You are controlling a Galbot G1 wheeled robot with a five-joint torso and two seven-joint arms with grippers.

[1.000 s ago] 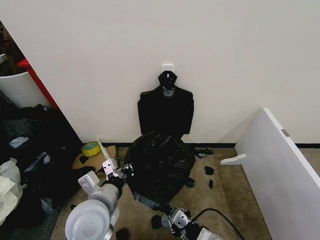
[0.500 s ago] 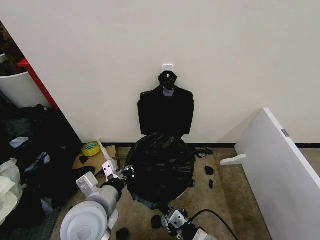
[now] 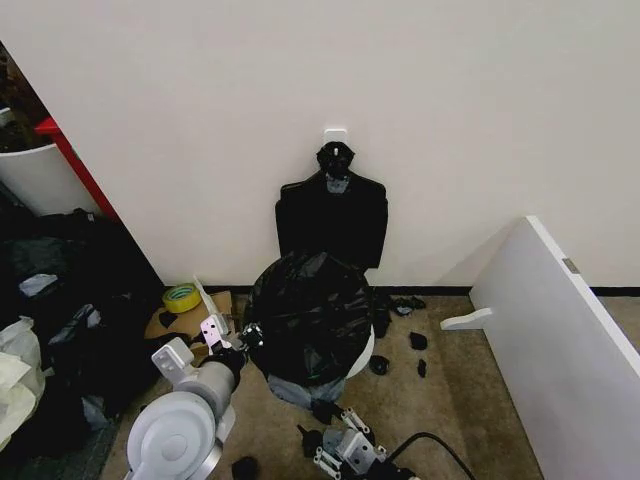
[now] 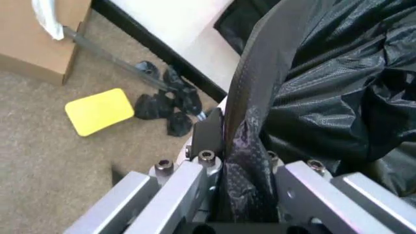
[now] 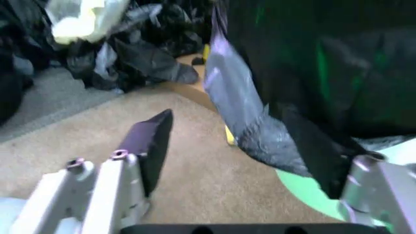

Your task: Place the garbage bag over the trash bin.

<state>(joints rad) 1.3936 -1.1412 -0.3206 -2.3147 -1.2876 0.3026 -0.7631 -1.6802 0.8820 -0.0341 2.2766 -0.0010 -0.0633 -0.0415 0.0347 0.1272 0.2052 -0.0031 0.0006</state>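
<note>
The glossy black garbage bag bulges over the trash bin, whose white side peeks out at the bag's lower right. My left gripper is at the bag's left edge, shut on a fold of the plastic. My right gripper is open in the air in front of the bag, holding nothing. In the right wrist view the bag's loose lower flap hangs between and beyond the open fingers, above the bin's pale green wall.
A flat bundle of black bags hangs on the wall behind. Yellow tape and cardboard lie left. A white board leans at the right. Black scraps dot the carpet. Dark bags pile up at far left.
The bag has been lifted and rounded out higher over the bin, baring the bin's white side. My right gripper has opened at the bag's lower edge.
</note>
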